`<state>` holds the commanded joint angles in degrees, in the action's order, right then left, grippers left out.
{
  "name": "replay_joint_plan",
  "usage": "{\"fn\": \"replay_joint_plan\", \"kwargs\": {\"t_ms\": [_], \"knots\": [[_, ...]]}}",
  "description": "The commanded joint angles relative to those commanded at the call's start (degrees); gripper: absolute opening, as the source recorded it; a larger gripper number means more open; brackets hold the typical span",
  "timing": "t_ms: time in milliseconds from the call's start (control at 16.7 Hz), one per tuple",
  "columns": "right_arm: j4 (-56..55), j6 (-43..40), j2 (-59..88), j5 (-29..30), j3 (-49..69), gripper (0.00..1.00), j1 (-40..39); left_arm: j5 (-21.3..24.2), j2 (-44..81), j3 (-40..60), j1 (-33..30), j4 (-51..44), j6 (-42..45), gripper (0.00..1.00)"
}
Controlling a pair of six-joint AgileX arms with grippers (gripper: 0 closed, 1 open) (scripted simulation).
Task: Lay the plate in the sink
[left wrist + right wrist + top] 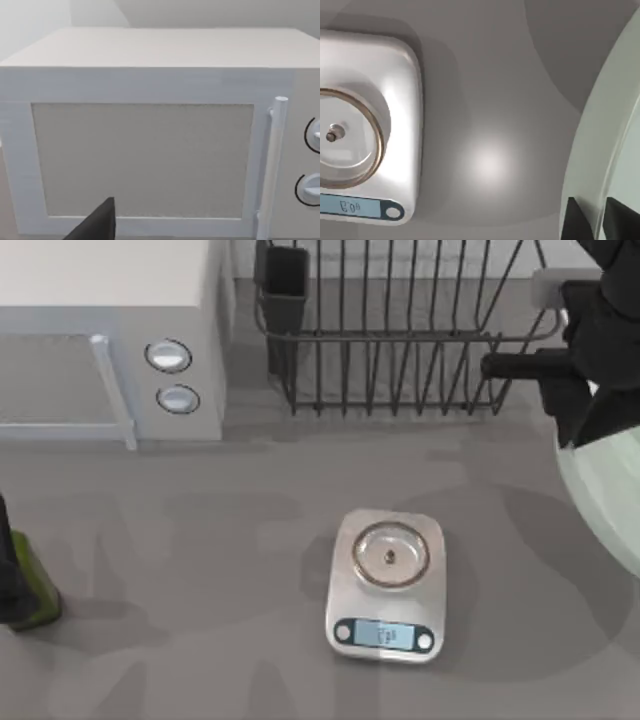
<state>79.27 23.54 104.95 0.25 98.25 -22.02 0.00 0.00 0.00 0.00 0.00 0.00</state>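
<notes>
Gripping the plate (607,490) by its rim, my right gripper (597,220) sits at the right edge of the top view; in the right wrist view both dark fingers (576,220) lie against the pale green rim at the lower right of the frame, closed narrow on it. From above, the plate shows as a pale translucent arc at the frame's right edge, and its broad shadow on the counter (200,560) suggests I have it lifted clear.

To do this step well I judge I should keep the plate close to level, hold the rim pinch firm so the wide disc does not swing, and carry it high enough to pass the sink's raised rim before lowering it flat. A small pale patch at the upper right of the top view may be part of the sink; I cannot tell.

My left gripper (15,580) is parked at the left edge of the top view, facing the microwave (110,340).

Grey, smooth counter all round. The kitchen scale (387,585) stands at centre, the black wire dish rack (400,330) at upper middle.
</notes>
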Motion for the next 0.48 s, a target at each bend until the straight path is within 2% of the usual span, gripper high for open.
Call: {"fn": "replay_joint_plan", "kwargs": {"t_ms": [240,480], "knots": [[13.3,-0.4,-1.7,0.0,12.7,0.0,0.4,0.0,0.0,0.0,0.0,0.0,0.0,1.0],[17.1,-0.6,-2.6,0.0,16.4,0.0,0.6,0.0,0.0,0.0,0.0,0.0,0.0,1.0]]}}
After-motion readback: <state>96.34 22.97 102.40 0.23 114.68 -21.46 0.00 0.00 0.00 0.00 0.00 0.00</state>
